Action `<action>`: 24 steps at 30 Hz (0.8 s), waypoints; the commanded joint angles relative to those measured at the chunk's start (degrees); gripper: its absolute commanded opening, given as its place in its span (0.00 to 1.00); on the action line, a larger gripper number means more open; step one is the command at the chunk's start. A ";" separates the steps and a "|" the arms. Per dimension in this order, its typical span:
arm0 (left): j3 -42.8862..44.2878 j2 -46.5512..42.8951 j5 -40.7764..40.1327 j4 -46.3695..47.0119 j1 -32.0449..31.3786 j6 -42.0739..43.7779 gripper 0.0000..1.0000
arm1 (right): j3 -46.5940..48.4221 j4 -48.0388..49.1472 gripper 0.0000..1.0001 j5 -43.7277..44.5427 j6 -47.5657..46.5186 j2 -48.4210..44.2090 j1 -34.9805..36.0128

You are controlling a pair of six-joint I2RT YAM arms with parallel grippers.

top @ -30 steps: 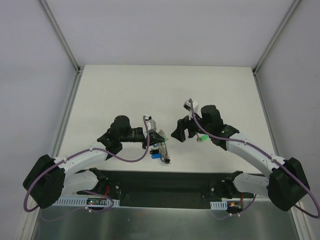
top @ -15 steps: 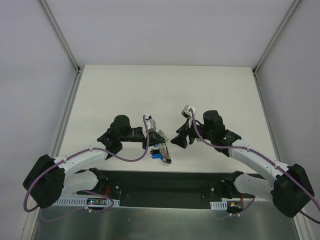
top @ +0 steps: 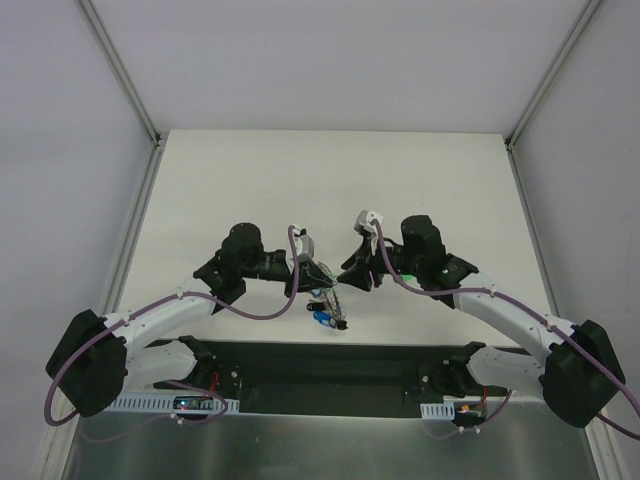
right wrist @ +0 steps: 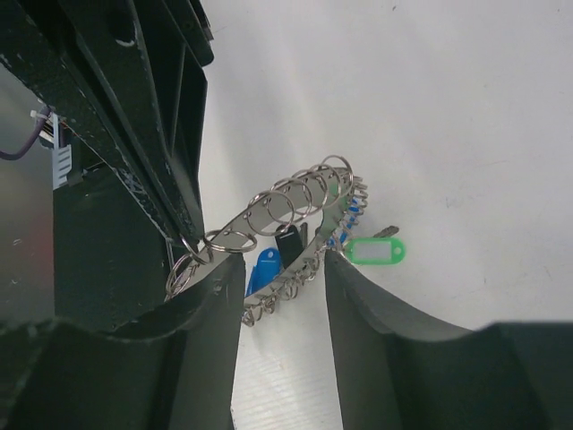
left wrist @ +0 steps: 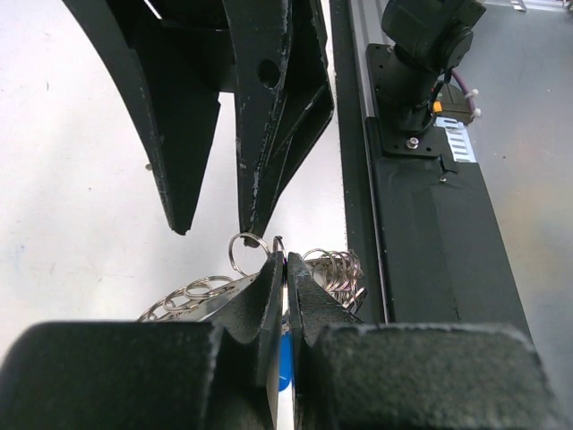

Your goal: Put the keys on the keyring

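Observation:
My left gripper [left wrist: 286, 262] is shut on the flat metal band of the keyring [right wrist: 286, 210], holding it tilted above the table. Small split rings fringe its rim. A blue-headed key [right wrist: 262, 269] and a black-headed key [right wrist: 289, 242] hang from it. A key with a green head [right wrist: 376, 252] lies on the table just beyond the ring. My right gripper [right wrist: 282, 296] is open, jaws partly narrowed, straddling the ring's near rim. In the left wrist view one of its fingertips [left wrist: 249, 224] touches a small split ring [left wrist: 246, 251]. From above, both grippers [top: 312, 272] [top: 352, 278] meet over the ring.
The black base rail [top: 330, 365] and the arm mounts run along the table's near edge, right below the hanging keys [top: 325, 315]. White walls with metal frame posts [top: 150, 135] bound the table on the left, right and back.
My right gripper has moved left up to the keyring and its jaws have narrowed. The left gripper has shifted a little right with the ring, still shut on it.

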 commanded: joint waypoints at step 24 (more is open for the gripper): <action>-1.33 -6.66 -2.90 2.20 -0.50 8.01 0.00 | 5.42 -7.24 0.41 20.25 5.49 -3.73 -1.52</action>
